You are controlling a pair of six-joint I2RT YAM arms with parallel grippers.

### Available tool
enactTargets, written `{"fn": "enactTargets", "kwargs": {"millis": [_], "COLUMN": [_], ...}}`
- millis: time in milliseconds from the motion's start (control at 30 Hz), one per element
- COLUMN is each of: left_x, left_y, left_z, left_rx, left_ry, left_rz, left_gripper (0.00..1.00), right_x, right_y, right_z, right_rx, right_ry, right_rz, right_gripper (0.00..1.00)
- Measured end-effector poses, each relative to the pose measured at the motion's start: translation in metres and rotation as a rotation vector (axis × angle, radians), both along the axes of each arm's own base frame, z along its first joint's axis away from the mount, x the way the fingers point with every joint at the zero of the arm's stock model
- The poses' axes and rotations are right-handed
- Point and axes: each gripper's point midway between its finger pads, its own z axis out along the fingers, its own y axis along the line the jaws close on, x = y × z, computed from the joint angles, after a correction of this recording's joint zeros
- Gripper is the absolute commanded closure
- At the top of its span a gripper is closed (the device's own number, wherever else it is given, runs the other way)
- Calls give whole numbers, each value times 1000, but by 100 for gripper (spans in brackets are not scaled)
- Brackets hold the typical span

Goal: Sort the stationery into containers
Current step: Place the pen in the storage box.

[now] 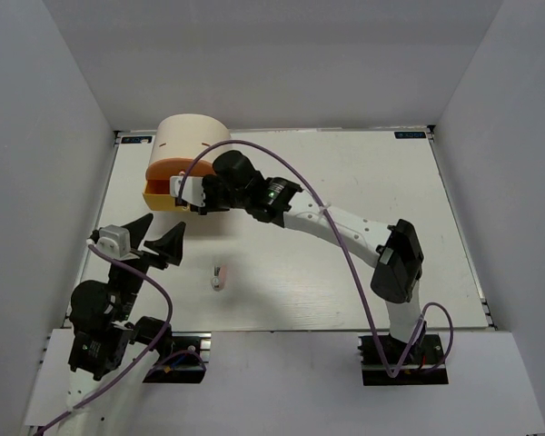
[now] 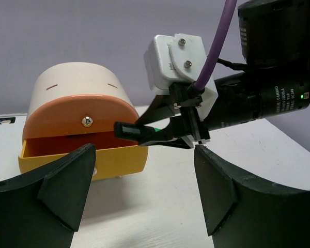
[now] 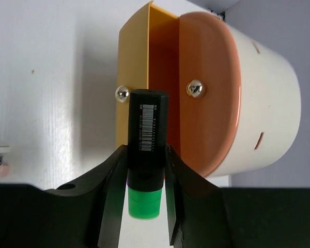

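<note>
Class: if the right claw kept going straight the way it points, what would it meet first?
Probably the pulled-out yellow drawer: the green-capped highlighter held in the right claw aims at its rim, with the orange drawer beyond. Depth is unclear.

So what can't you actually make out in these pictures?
Inside the yellow drawer: a shadowed gap below the orange drawer in the left wrist view; edge-on in the right wrist view.
The white-pink piece: too small in the top view; cut by the left edge in the right wrist view.
The highlighter: hidden by the right gripper in the top view.
</note>
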Motion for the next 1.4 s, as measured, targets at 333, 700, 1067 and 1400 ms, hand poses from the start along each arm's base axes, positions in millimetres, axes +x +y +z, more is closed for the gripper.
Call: {"fn": "enactTargets", "kwargs": {"millis": [333, 700, 1067, 1400], "left_x": [2, 1, 2, 3], "left_y": [-3, -5, -6, -6], "left_z": [-3, -1, -2, -3], "left_rx": [15, 16, 18, 20], "left_ry": [9, 2, 7, 9], "left_rz": [-12, -23, -26, -29], "left_gripper": [14, 14, 14, 14], "right_x": [20, 45, 64, 60], "right_y": [43, 50, 40, 35], "right_z": [-4, -16, -18, -46], "right_rx": [54, 75, 90, 51], "right_ry": [-106, -146, -130, -78], "right_rz": [61, 26, -26, -37], "right_gripper": [100, 81, 67, 48]}}
